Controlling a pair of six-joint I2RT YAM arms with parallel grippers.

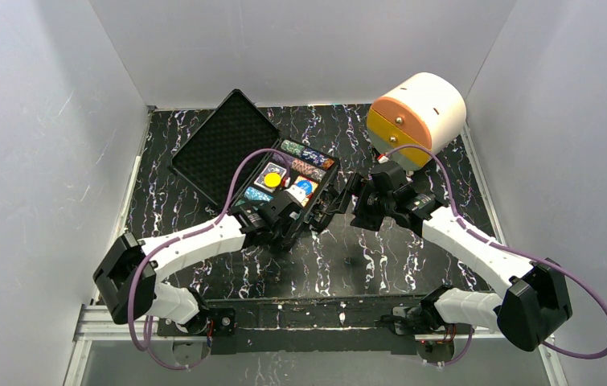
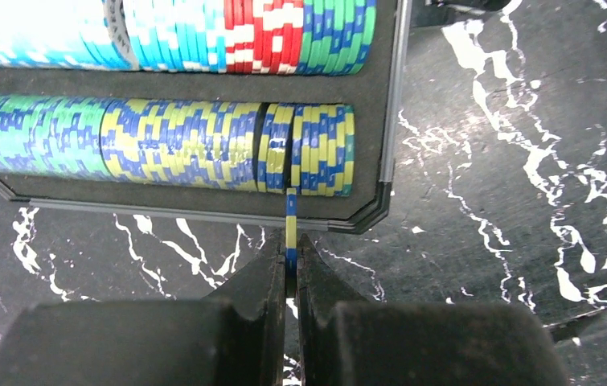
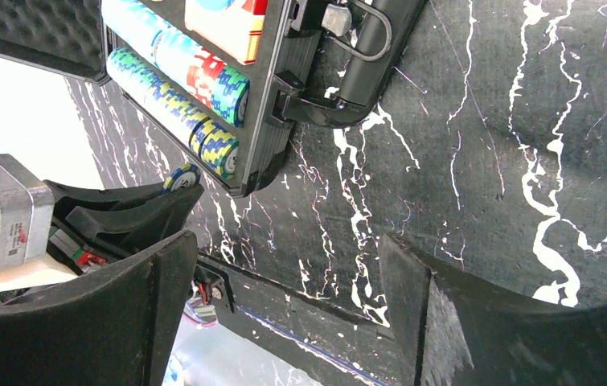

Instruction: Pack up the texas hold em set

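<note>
Though mostly out of sight, chip (image 2: 291, 211) within clamped left gripper (image 2: 291, 248); right gripper (image 3: 285, 251) apart.

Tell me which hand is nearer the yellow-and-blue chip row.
Left. The left hand pinches a chip right at the yellow-and-blue chip row; the right hand hangs open over the table beside the case.

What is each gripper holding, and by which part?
Left gripper pinches one yellow-and-blue chip across its faces, at the near rim. Right gripper holds nothing.

Bright, even light; soft shadows.
</note>
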